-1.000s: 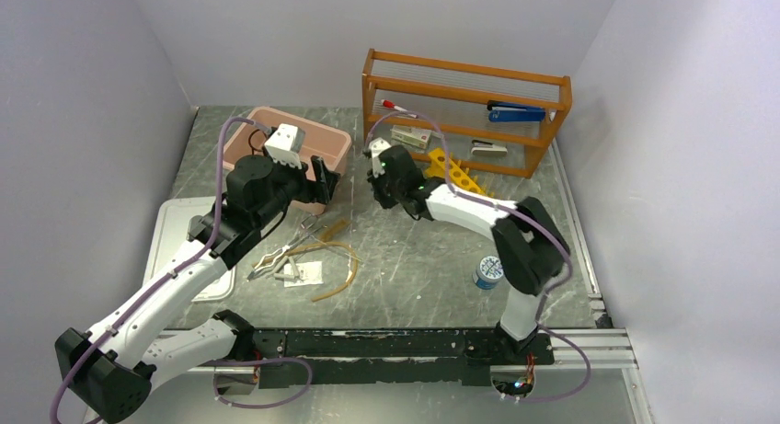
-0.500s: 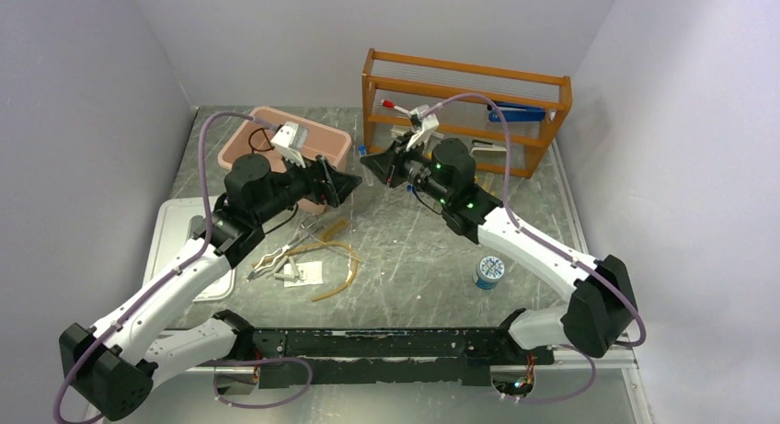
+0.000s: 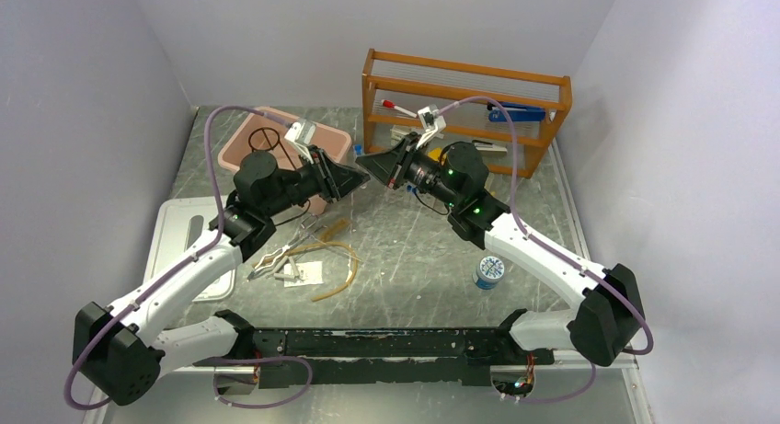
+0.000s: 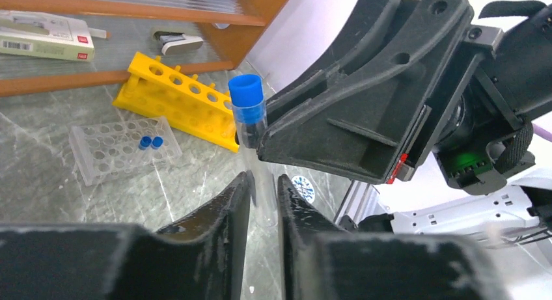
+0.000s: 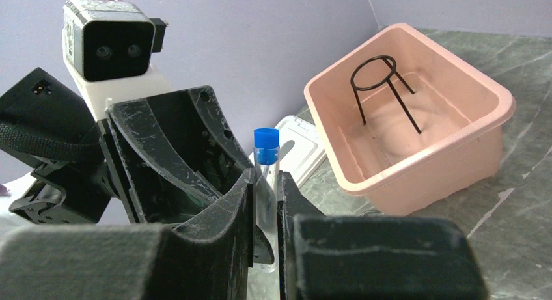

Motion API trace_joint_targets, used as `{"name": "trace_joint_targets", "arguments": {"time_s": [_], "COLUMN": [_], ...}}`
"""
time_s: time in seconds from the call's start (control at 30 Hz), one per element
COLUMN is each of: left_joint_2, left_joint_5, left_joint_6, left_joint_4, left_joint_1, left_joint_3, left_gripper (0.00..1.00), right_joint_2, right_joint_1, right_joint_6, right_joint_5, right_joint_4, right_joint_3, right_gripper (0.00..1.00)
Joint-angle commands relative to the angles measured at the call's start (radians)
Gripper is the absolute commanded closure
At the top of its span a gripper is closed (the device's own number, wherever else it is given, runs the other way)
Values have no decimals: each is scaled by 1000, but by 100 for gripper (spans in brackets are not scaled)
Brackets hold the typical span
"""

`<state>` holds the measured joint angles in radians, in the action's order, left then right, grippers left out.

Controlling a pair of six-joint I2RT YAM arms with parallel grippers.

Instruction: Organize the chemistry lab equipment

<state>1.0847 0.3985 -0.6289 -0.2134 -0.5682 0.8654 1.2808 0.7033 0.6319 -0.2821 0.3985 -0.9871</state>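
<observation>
Top view: left gripper point(image 3: 352, 178) and right gripper point(image 3: 369, 166) tip to tip in air over surface middle, toward far edge; blue-capped tube point(image 3: 358, 152) upright between them

Left wrist: left gripper point(image 4: 263, 180) closing on tube's lower glass, cap point(image 4: 246, 92) up

Right wrist: right gripper point(image 5: 265, 180) pinching tube point(image 5: 265, 158) mid-body; ring stand point(image 5: 381, 85) in pink tub point(image 5: 416, 176), far-left corner

Step, likely: handover, right to left. Next: right spreads only once left's hold is firm

Grey marbled table point(image 3: 414, 249). Pink tub point(image 3: 235, 141) sat back left, wooden rack point(image 3: 464, 74) back right, white tray point(image 3: 175, 249) at the left edge. Metal tongs point(image 3: 271, 258), tan tubing point(image 3: 350, 269) and a small white card point(image 3: 305, 273) lay together mid-left. Yellow tube rack point(image 4: 176, 98) and clear tube rack point(image 4: 110, 144) lay near the wooden rack. Round tin point(image 3: 489, 271) stood right.
</observation>
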Motion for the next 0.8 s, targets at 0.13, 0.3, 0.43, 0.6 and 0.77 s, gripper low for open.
{"name": "trace_joint_targets", "arguments": {"time_s": [0.13, 0.3, 0.43, 0.6, 0.77], "left_joint_2": [13, 20, 25, 18, 14], "left_joint_5": [148, 161, 179, 205, 192], "left_joint_6": [75, 244, 381, 510, 561], "left_joint_4": [-101, 37, 166, 275, 317], "left_joint_1": [5, 5, 5, 5, 5], "left_joint_3": [-15, 50, 105, 126, 125], "left_gripper": [95, 95, 95, 95, 95], "right_joint_2": [-33, -44, -31, -28, -17], "right_joint_1": [4, 1, -4, -8, -11], "right_joint_6": [20, -29, -126, -179, -171], "right_joint_5": [-37, 19, 27, 44, -17], "right_joint_4": [8, -165, -386, -588, -629], "right_joint_3": [-8, -81, -201, -272, -294], "right_gripper": [81, 58, 57, 56, 56]}}
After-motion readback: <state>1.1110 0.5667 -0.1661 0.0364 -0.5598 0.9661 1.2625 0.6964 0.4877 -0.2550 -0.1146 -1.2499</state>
